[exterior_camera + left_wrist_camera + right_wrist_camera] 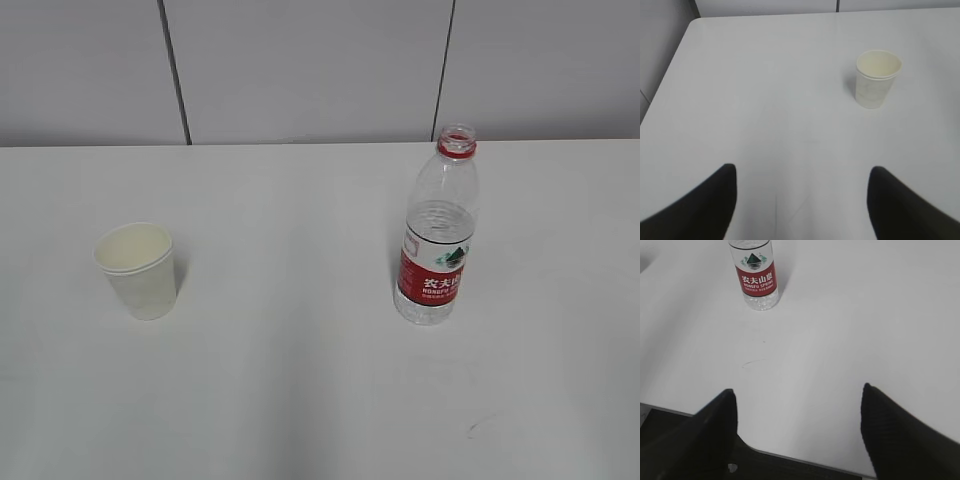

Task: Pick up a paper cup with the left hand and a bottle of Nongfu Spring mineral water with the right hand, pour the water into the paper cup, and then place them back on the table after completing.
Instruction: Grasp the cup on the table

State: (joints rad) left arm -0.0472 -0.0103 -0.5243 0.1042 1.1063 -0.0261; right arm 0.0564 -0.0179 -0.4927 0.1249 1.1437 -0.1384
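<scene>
A white paper cup [137, 270] stands upright and empty on the left of the white table [300, 380]. An uncapped clear Nongfu Spring bottle [437, 230] with a red label stands upright on the right, holding clear water [440, 225]. Neither arm shows in the exterior view. In the left wrist view my left gripper [802, 172] is open and empty, with the cup [876, 77] far ahead and to the right. In the right wrist view my right gripper [797, 392] is open and empty over the table's near edge, with the bottle [756, 275] far ahead and to the left.
A grey panelled wall [300, 70] runs behind the table. The table's left edge and corner [690, 22] show in the left wrist view. The table's near edge [805, 460] with dark floor below shows in the right wrist view.
</scene>
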